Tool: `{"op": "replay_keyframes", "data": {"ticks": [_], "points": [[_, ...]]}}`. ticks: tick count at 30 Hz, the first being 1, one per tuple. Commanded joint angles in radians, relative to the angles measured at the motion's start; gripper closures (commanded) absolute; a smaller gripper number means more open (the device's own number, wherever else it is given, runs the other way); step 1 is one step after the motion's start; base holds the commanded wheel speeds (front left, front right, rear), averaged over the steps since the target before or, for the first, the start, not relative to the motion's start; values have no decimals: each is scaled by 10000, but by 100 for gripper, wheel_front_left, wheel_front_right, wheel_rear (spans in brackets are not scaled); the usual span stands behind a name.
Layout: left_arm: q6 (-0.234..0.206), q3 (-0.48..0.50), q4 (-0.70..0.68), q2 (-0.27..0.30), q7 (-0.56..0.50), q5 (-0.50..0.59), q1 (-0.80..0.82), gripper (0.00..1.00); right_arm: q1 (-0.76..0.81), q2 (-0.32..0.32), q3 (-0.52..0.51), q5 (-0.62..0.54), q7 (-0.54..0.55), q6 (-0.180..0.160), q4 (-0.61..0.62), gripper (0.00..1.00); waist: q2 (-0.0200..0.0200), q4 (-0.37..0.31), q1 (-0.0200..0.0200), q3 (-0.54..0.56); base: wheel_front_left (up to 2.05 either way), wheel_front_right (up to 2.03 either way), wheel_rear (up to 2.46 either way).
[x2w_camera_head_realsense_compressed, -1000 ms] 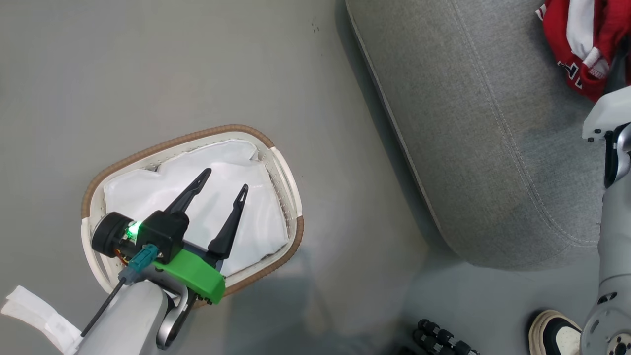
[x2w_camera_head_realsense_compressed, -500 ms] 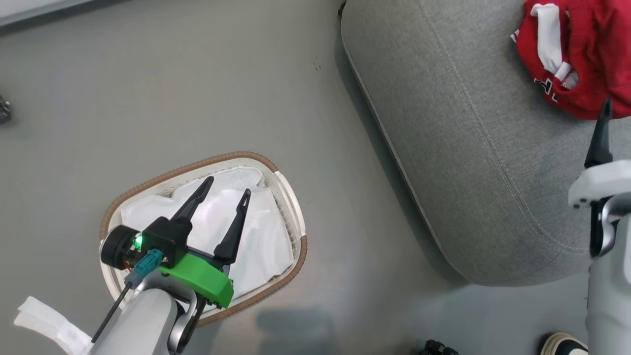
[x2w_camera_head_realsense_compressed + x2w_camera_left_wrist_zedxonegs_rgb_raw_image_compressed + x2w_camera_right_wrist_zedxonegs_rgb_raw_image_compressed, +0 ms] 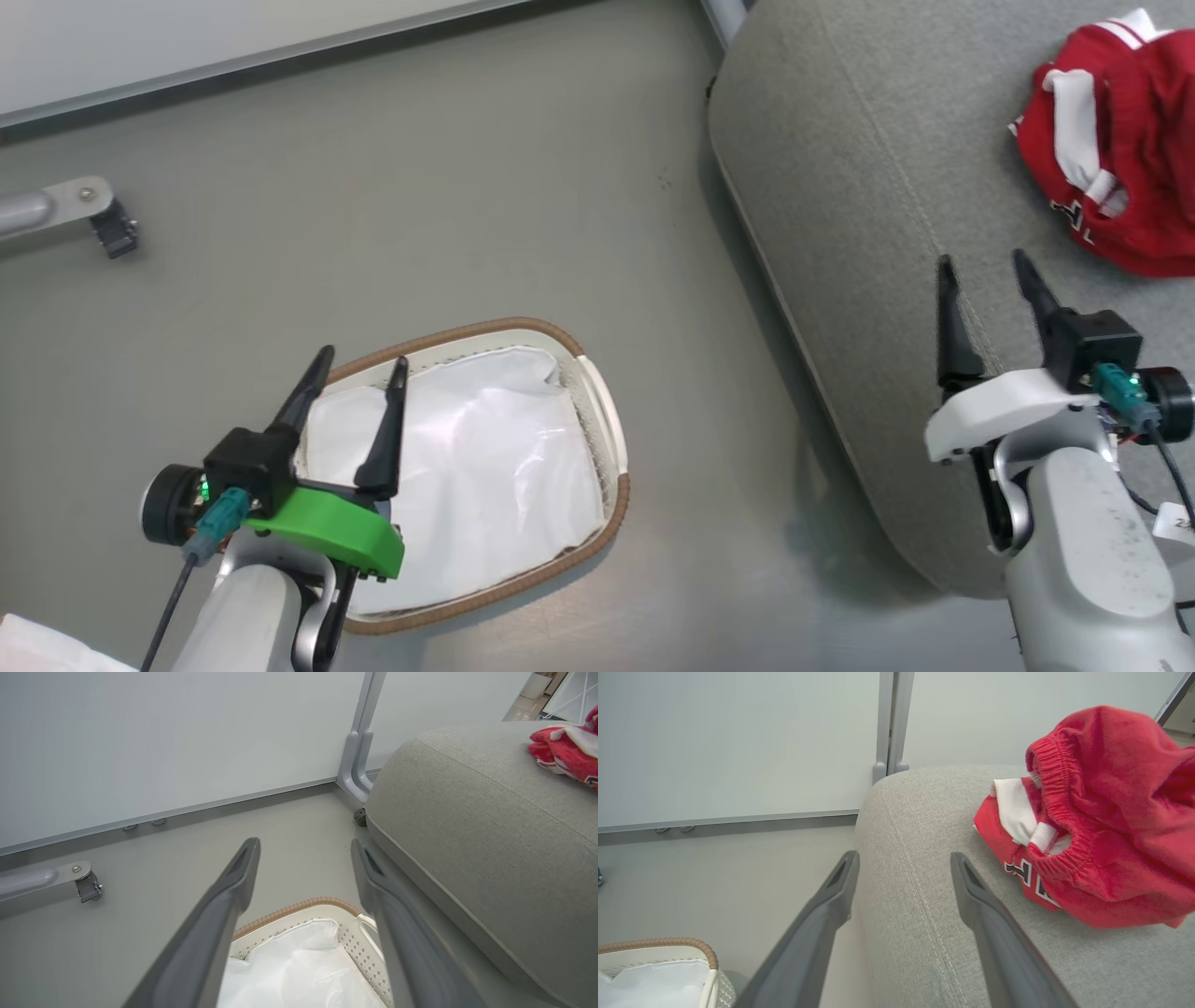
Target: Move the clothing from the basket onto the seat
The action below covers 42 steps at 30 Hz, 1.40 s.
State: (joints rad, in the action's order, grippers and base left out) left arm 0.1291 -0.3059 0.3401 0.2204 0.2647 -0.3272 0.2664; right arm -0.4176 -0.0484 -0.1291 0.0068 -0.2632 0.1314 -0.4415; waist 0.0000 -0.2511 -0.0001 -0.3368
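My left pincer (image 3: pixel 364 357) hangs spread and empty over the basket (image 3: pixel 448 333), which holds a white sheet (image 3: pixel 467 476). I judge no red garment is left there, so I'd leave that sheet alone and keep both arms clear. Over the seat (image 3: pixel 840 168), my right pincer (image 3: pixel 982 259) is released too, near the clothing (image 3: pixel 1120 187) lying on the cushion. Since a second ago the head camera has swung, and the right pincer has drawn back off the garment.
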Motion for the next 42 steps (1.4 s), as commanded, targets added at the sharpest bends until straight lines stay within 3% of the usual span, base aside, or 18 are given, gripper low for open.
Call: {"op": "replay_keyframes", "data": {"ticks": [1, 9, 17, 31, 42], "points": [[27, 250, 61, -99, -6, 51, -198, 0, 27, -48, 263, 143, -20, -14, -26, 0, 0, 465, 1, 312, 0, 0, 0], [27, 1762, 375, -614, -6, 390, -247, 0, -516, -45, 1822, 789, -20, -14, -181, 0, 0, 1375, 1, 510, 0, 0, 0], [27, 2807, 566, -1057, -6, 503, -304, 0, -590, -48, 2433, 1222, -21, -14, -165, 0, 0, 2046, 1, 783, 0, 0, 0], [27, 3473, 575, -1386, -8, 444, -1100, 0, 716, -50, 2422, 1435, -21, -14, -192, 0, 0, 2223, 1, 1695, 0, 0, 0], [27, 3344, 673, -1557, -8, 435, -1998, 0, 1601, -47, 2260, 1555, -21, -14, -241, 0, 0, 2242, 1, 2558, 0, 0, 0]]}}
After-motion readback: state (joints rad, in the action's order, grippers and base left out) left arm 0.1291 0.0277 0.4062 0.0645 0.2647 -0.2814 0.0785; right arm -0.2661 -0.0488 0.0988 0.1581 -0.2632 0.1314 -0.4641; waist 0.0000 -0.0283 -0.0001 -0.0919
